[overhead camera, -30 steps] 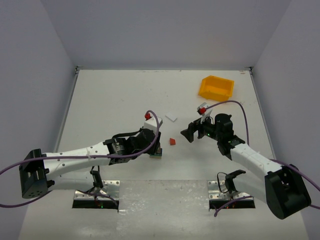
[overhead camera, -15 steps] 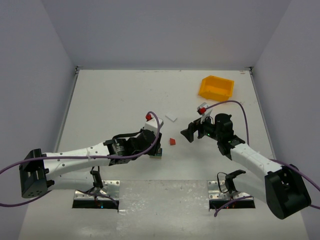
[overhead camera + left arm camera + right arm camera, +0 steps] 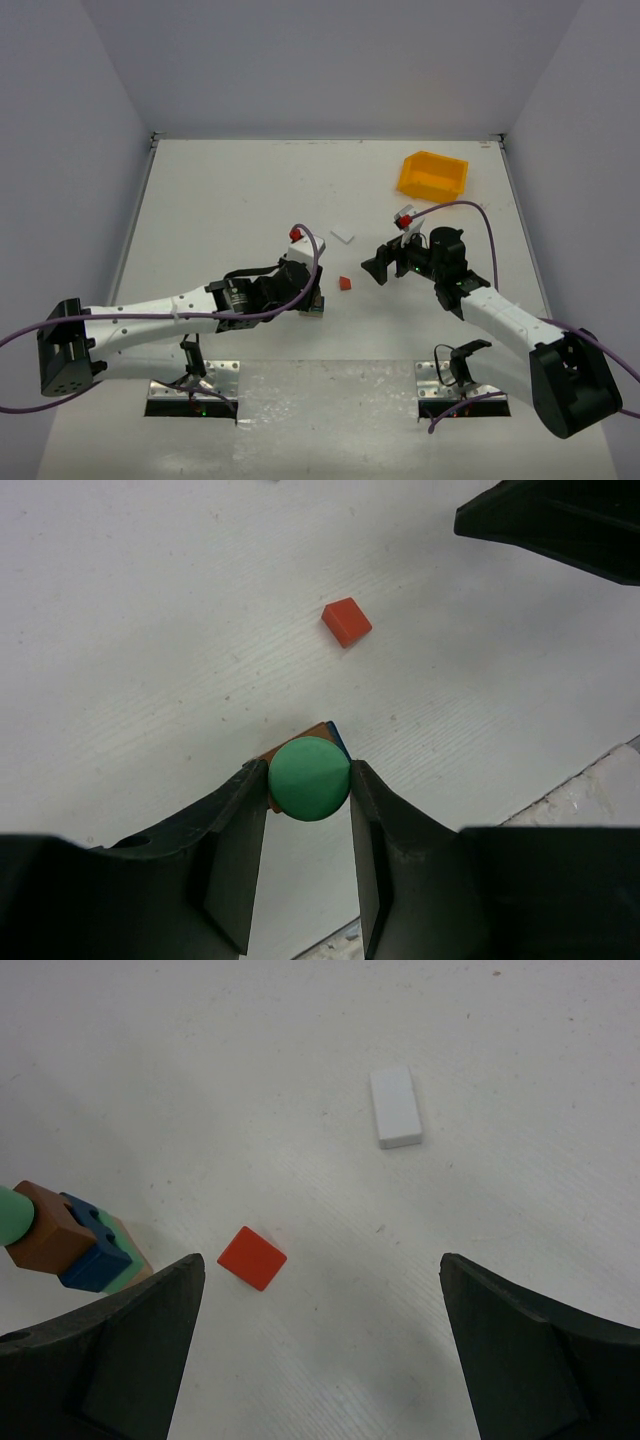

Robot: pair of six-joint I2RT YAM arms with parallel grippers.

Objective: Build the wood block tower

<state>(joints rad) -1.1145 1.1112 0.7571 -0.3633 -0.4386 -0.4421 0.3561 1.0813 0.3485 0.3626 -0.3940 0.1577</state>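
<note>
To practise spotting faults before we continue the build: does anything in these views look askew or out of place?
The brown block under the green round piece looks twisted against the blue block below it, not squared up. A red block lies loose on the table, away from them.

My left fingers (image 3: 236, 860) are matt black plastic. The green round piece (image 3: 309, 778) wears smooth, matt paint, as does the 1 loose red block (image 3: 346, 621). The table (image 3: 150, 630) is white and matt, with small dark specks showing. The far yellow bin (image 3: 432, 175) looks like smooth plastic.
</note>
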